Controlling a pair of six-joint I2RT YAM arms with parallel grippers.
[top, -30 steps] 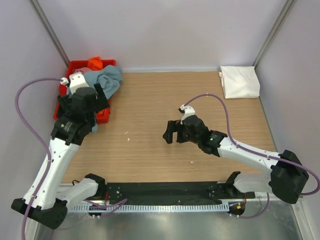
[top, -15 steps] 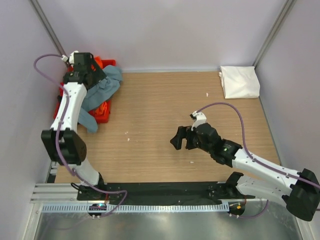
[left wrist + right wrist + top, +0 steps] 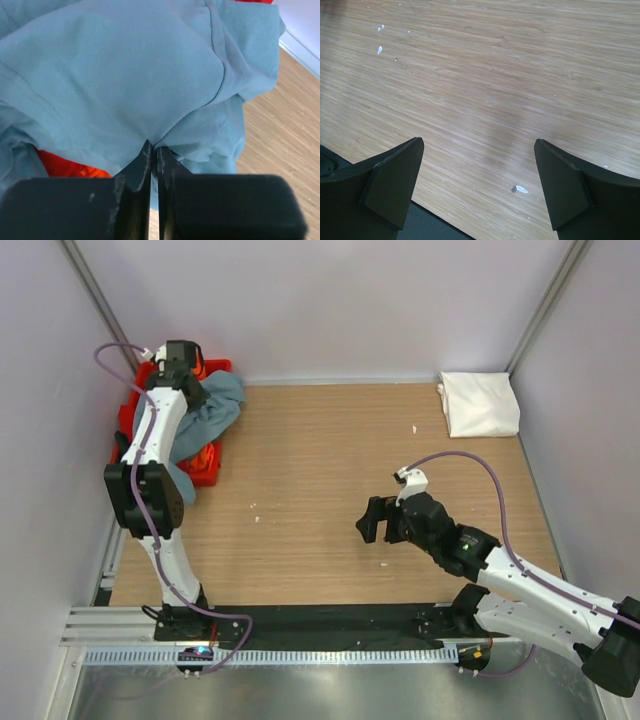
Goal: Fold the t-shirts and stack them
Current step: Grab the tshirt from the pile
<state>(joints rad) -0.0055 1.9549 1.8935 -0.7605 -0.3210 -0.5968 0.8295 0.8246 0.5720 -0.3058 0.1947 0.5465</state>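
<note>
A dusty teal-blue t-shirt (image 3: 215,408) spills out of the red tub (image 3: 204,474) at the far left. In the left wrist view this t-shirt (image 3: 125,75) fills the frame, and my left gripper (image 3: 152,148) is shut on a pinch of its cloth. From above, the left gripper (image 3: 192,388) reaches over the tub's far end. Orange cloth (image 3: 65,165) shows under the teal one. A folded white t-shirt (image 3: 480,403) lies at the far right corner. My right gripper (image 3: 374,521) hangs open over bare wood (image 3: 485,100), holding nothing.
The tub stands against the left wall. Purple cables loop over both arms. Small white scraps (image 3: 521,189) dot the wooden table (image 3: 330,440). A black strip (image 3: 330,620) runs along the near edge by the arm bases.
My left arm has swung up to the tub's far end and its jaws have shut on the teal-blue t-shirt. The right arm has drawn back toward the near right, still open.
</note>
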